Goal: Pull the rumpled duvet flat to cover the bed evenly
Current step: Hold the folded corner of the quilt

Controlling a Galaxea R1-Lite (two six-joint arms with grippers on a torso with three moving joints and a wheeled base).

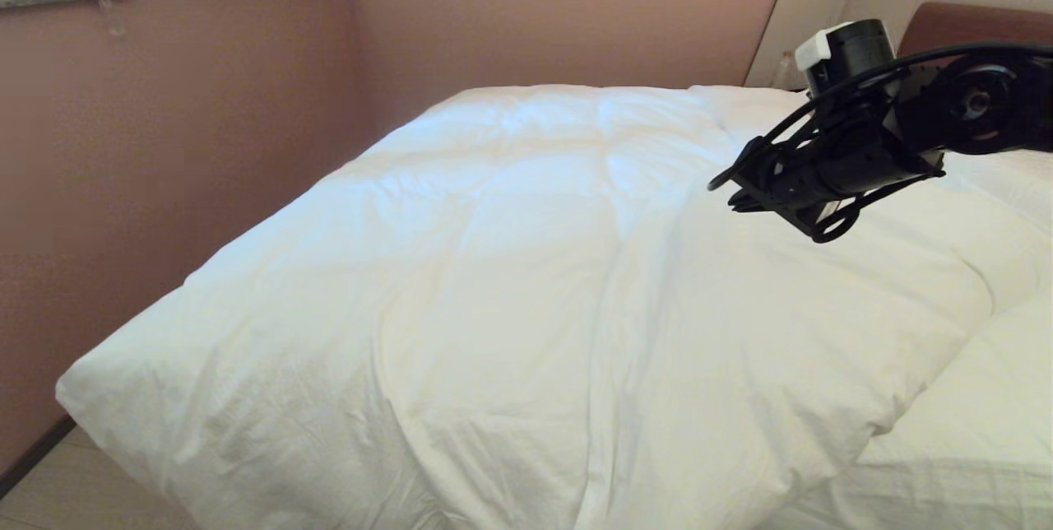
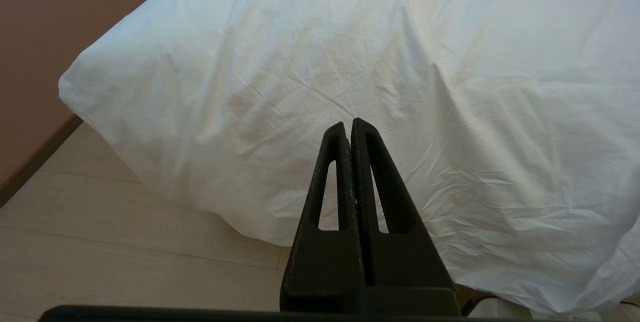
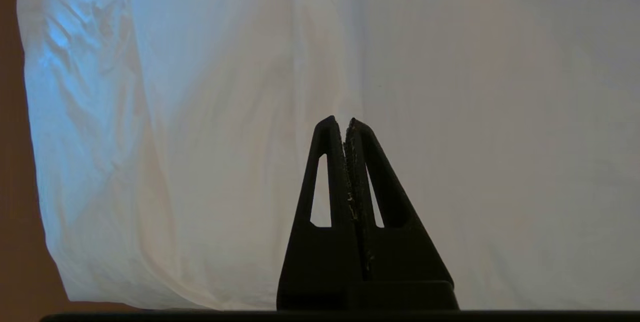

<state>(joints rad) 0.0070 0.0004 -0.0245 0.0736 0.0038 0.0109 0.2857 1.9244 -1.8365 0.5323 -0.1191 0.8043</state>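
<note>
— So where is the duvet (image 1: 526,283) lying, and how are its edges sitting?

— It is spreading across most of the head view, covering the bed (image 1: 979,431) from the upper centre down to the bottom edge. Its near left corner is bulging out at the lower left, overhanging the pale floor (image 1: 74,489). Its left edge is running up alongside the pink wall (image 1: 164,143), with only a narrow gap showing between them at the lower left. At the lower right its edge is stopping short, leaving a strip of white bed linen showing.

— And the right tool?

— The right tool (image 1: 728,188) is hanging in the upper right of the head view, above the duvet and clear of it, pointing left. In its wrist view the fingers (image 3: 330,162) are pressing together, holding nothing, with white fabric filling the frame behind them.

— The left one?

— The left tool (image 2: 350,124) is showing only in its own wrist view, fingers together and gripping nothing, pointing at the creased near corner of the duvet above the floorboards.
</note>
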